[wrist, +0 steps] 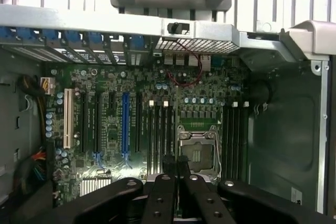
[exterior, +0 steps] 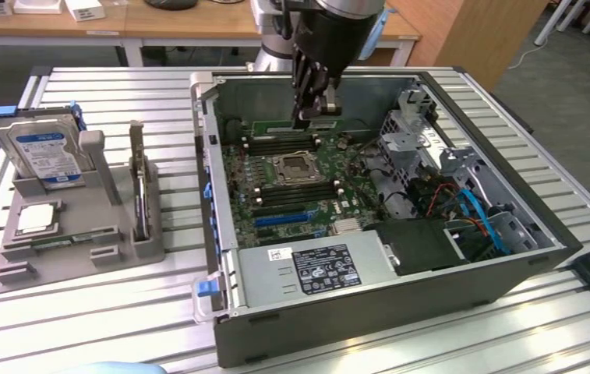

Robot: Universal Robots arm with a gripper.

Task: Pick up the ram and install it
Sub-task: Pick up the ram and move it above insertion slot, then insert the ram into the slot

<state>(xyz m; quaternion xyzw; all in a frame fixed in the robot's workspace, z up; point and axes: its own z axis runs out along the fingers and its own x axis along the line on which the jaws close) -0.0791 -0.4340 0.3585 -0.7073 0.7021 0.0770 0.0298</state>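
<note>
Ram gripped in claw, above mobo.

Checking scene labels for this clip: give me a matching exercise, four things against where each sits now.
Things: 1 ram; 2 hard drive; 3 CPU socket; 4 power supply.
Places: A upright in the grey holder outside the case; B case end nearest the exterior camera; C held in the gripper over the motherboard; D middle of the motherboard.
Pairs: 1-C; 2-A; 3-D; 4-B.
</note>
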